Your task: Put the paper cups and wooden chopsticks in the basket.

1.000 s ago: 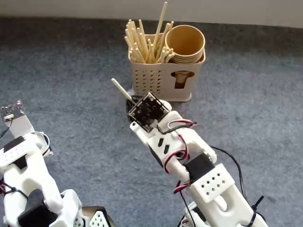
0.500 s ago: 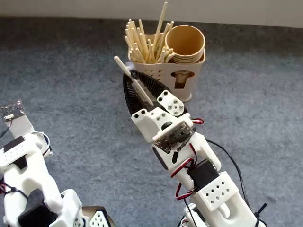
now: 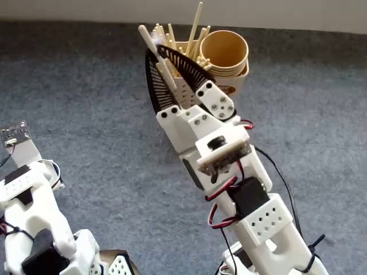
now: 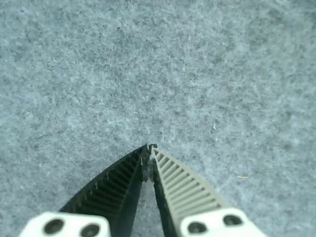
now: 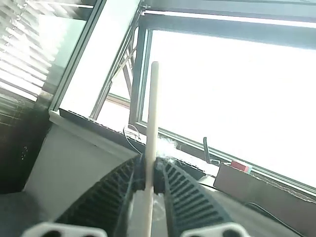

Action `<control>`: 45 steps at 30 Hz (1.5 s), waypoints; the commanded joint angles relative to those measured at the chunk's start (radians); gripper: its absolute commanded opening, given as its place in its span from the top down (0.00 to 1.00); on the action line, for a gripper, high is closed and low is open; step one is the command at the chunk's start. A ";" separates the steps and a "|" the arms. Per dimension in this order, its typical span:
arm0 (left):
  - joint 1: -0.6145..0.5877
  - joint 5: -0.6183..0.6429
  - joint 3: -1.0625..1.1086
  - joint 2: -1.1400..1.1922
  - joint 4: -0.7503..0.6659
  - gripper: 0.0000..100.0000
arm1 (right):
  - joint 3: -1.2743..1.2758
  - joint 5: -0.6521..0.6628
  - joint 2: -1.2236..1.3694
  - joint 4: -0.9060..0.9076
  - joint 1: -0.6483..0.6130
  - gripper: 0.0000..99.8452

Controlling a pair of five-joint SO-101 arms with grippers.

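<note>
Grey carpet (image 3: 86, 114) covers the table. In the high view, a cream plastic basket (image 3: 243, 75) with slotted walls stands at the upper centre of the frame. A stack of paper cups (image 3: 225, 52) sits in its right compartment. A bundle of wooden chopsticks (image 3: 195, 34) stands upright in its left compartment, with one stick rising above the rest.

The right arm stretches from the lower right of the frame up toward the basket. The right gripper (image 3: 156, 50) is raised and overlaps the basket's left half in the picture. Its ribbed black fingers are clamped on a single chopstick (image 3: 150, 41), which pokes out past the fingertips toward the upper left. In the right wrist view, this chopstick (image 5: 153, 108) stands straight up out of the gripper (image 5: 149, 160) against a bright window (image 5: 222, 89).

The left arm (image 3: 34, 200) sits at the lower left of the high view, well apart from the basket. In the left wrist view, the left gripper (image 4: 149, 148) hangs over bare carpet, its fingertips pressed together with nothing between them.

The step in hand appears to be carrying this one chopstick to the basket. The next move likely calls for bringing the stick over the left compartment, tipping one end down among the standing sticks, and only then letting go. The bundle is crowded, so a careless approach could knock sticks out or tip the light basket.
</note>
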 commanded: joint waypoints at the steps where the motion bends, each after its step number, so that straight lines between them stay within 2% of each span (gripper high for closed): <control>1: 0.005 -0.008 -0.007 -0.024 -0.015 0.97 | -0.131 0.012 0.097 -0.025 0.067 0.99; 9: 0.005 -0.008 -0.007 -0.024 -0.015 0.97 | -0.203 0.011 0.305 -0.217 0.193 0.99; 23: 0.005 -0.008 -0.007 -0.024 -0.015 0.97 | -0.197 0.005 0.478 -0.220 0.231 0.99; 28: 0.005 -0.008 -0.007 -0.024 -0.015 0.97 | -0.114 0.003 0.503 -0.220 0.236 0.99; 30: 0.005 -0.008 -0.007 -0.024 -0.015 0.97 | -0.091 -0.028 0.509 -0.220 0.237 0.99; 36: 0.005 -0.008 -0.007 -0.024 -0.015 0.97 | -0.054 -0.235 0.509 -0.219 0.283 0.99; 42: 0.005 -0.009 -0.005 -0.024 -0.015 0.97 | -0.027 -0.247 0.509 -0.101 0.288 0.98; 45: 0.005 -0.009 -0.005 -0.024 -0.015 0.97 | -0.027 -0.249 0.499 -0.056 0.289 0.90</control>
